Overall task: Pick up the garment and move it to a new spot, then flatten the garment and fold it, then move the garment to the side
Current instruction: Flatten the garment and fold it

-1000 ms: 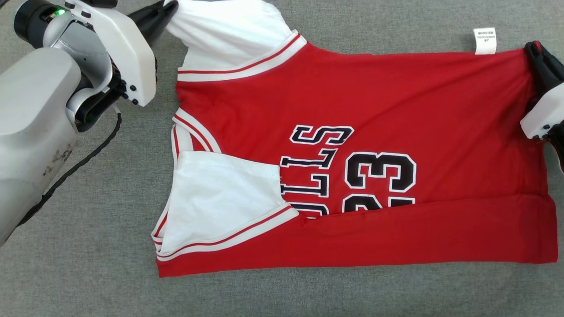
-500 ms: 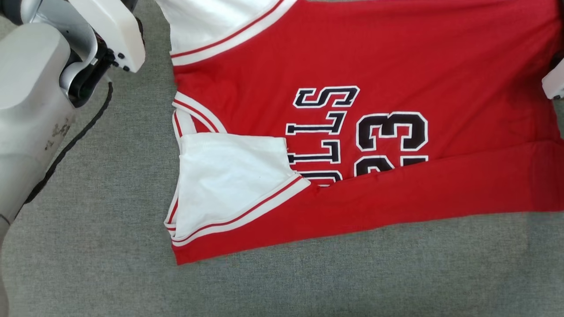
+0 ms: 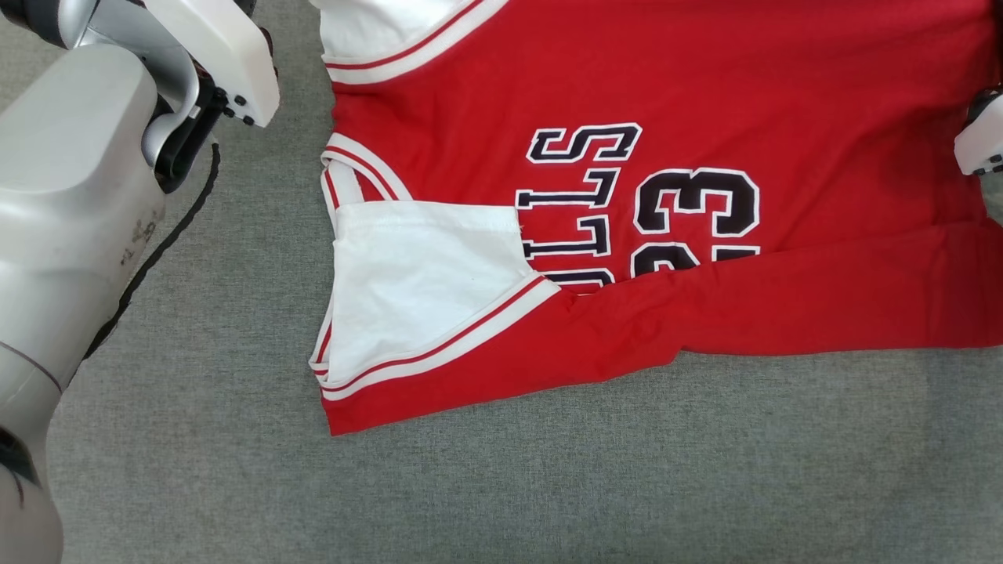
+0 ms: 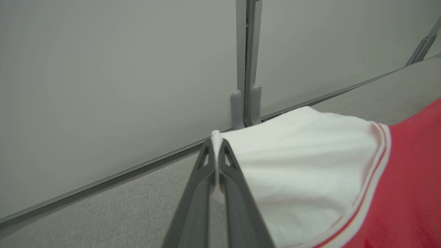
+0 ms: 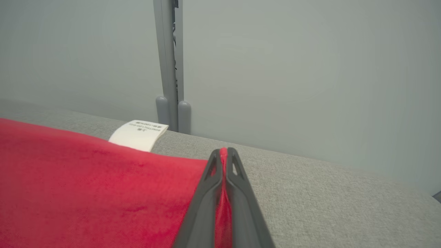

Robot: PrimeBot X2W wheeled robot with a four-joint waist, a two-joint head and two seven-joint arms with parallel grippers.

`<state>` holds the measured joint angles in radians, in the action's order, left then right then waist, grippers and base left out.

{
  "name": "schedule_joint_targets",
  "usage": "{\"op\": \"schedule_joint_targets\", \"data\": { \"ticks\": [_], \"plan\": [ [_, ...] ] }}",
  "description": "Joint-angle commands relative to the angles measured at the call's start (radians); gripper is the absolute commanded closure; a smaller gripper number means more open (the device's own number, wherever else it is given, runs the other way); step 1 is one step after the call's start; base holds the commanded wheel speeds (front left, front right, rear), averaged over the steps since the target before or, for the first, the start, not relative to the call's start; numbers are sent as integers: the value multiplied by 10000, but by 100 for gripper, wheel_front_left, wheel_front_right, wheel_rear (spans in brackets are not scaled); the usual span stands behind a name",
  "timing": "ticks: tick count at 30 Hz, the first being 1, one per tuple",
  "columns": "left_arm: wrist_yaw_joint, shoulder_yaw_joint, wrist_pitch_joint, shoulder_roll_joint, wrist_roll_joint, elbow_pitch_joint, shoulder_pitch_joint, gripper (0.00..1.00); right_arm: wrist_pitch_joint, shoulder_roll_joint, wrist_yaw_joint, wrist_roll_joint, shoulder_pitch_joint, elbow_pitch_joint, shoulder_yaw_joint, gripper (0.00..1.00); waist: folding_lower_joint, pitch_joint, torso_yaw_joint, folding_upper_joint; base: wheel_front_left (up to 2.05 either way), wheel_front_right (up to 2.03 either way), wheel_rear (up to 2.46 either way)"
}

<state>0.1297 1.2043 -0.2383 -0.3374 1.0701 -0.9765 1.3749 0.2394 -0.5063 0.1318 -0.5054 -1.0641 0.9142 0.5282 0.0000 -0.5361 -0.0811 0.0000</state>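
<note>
Item: one red jersey point(image 3: 744, 86) with white sleeves, black lettering and the number 23. It lies spread on the grey fabric surface point(image 3: 548, 486), and we see its near long edge folded up over the numerals.

Held by: the left gripper point(image 4: 216, 153), fingers pressed together on the tip of a white sleeve point(image 4: 296, 172); the right gripper point(image 5: 224, 162), fingers pinched on a red corner near a white care label point(image 5: 138, 135).

Backdrop: we note a pale wall panel point(image 4: 103, 86).

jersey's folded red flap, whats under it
The folded flap lies over the jersey front. The black lettering and the number 23 run under its edge, so part of each is covered; what else lies beneath cannot be seen.
</note>
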Motion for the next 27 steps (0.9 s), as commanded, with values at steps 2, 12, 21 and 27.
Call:
{"op": "schedule_joint_targets", "data": {
  "ticks": [2,12,21,27],
  "plan": [
    [9,202,-78,-122,-50,248,-253,100,210,-66,-23,-73,341,-81,15,100,0,342,-59,0,0,0,0],
    [10,600,212,-829,-123,1611,-991,100,265,-463,-23,-132,1908,-1733,-662,100,0,1232,-90,0,0,0,0],
    [11,725,1251,-1985,335,3808,-2324,100,267,-972,-23,-629,3822,-2708,-324,100,0,2114,-235,0,0,0,0],
    [12,747,2471,-2995,453,5921,-3430,100,248,-1569,-23,-1204,4645,-2945,408,100,0,2602,-324,0,0,0,0]
  ]
}}
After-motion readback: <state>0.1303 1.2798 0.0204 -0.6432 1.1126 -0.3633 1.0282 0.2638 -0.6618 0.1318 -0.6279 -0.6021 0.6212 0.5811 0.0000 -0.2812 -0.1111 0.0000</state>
